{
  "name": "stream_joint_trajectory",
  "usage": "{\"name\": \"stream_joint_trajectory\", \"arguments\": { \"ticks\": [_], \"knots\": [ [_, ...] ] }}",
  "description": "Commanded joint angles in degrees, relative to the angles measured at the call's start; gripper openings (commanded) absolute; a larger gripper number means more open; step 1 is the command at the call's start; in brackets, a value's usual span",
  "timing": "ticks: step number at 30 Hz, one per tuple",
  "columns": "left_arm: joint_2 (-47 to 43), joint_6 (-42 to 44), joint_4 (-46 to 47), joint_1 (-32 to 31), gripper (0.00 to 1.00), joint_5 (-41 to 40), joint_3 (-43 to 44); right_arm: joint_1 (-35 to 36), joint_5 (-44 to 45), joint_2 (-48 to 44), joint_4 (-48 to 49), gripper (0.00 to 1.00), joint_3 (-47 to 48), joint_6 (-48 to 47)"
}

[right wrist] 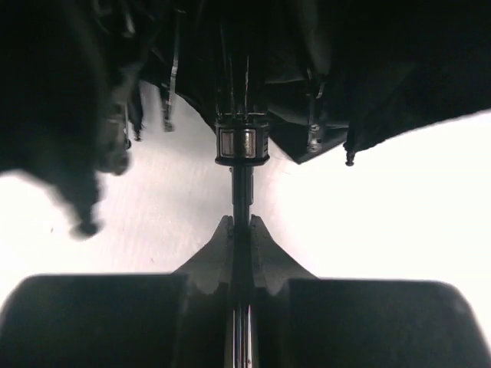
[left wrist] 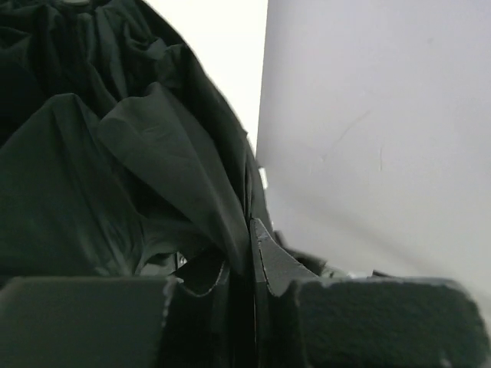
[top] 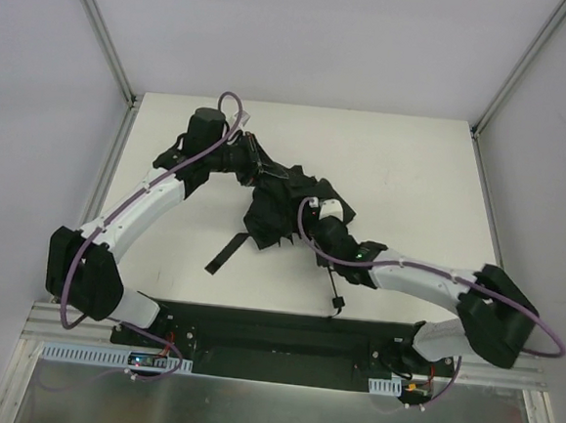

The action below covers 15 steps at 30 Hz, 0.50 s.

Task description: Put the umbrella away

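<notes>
**On the white table (top: 414,163), one umbrella between two claws**

At mid-table lies a single black umbrella (top: 283,207), its fabric crumpled and half collapsed, with one flat strap (top: 223,256) trailing towards the near edge. Two arms reach it, one from each side. The left gripper (left wrist: 249,257) has its fingers pressed together on a fold of the fabric. The right gripper (right wrist: 242,238) pinches the thin metal shaft (right wrist: 242,192) just below the runner, with rib tips hanging above.
</notes>
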Motion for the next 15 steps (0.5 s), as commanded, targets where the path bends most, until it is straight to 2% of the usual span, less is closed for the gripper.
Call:
{"name": "stream_joint_trajectory", "arguments": {
  "ticks": [1,4,8,9,10,13,14,15],
  "knots": [
    [-7.8,4.2,1.4,-0.1,0.08,4.5,-2.2,-3.5,-2.1,-16.8,-1.6,0.00,-0.7,-10.0],
    [-11.6,6.0,1.0,-0.1,0.27,6.1,-3.6,-7.1,-5.8,-22.6,-7.2,0.00,2.8,-19.8],
    [-16.1,10.7,-1.9,-0.1,0.60,5.5,-1.6,-10.9,-8.0,-25.8,-12.2,0.00,9.6,-31.6],
    [-17.1,12.5,-3.1,0.0,0.72,4.6,0.2,-11.9,-8.2,-26.0,-13.1,0.00,11.3,-33.2],
    [-17.7,13.3,-4.1,0.0,0.76,3.5,1.4,-12.5,-8.1,-26.2,-13.6,0.00,13.4,-35.9],
    [-18.8,7.6,-4.6,0.7,0.85,1.1,4.3,-12.7,-8.4,-26.2,-14.1,0.00,18.5,-44.0],
    [-18.2,4.0,-4.6,0.9,0.98,1.0,5.4,-12.7,-8.7,-26.1,-14.2,0.00,20.0,-46.1],
    [-17.8,0.8,-4.6,1.0,0.99,0.8,6.5,-12.9,-8.8,-25.9,-14.3,0.00,21.2,-47.4]
  ]
}}
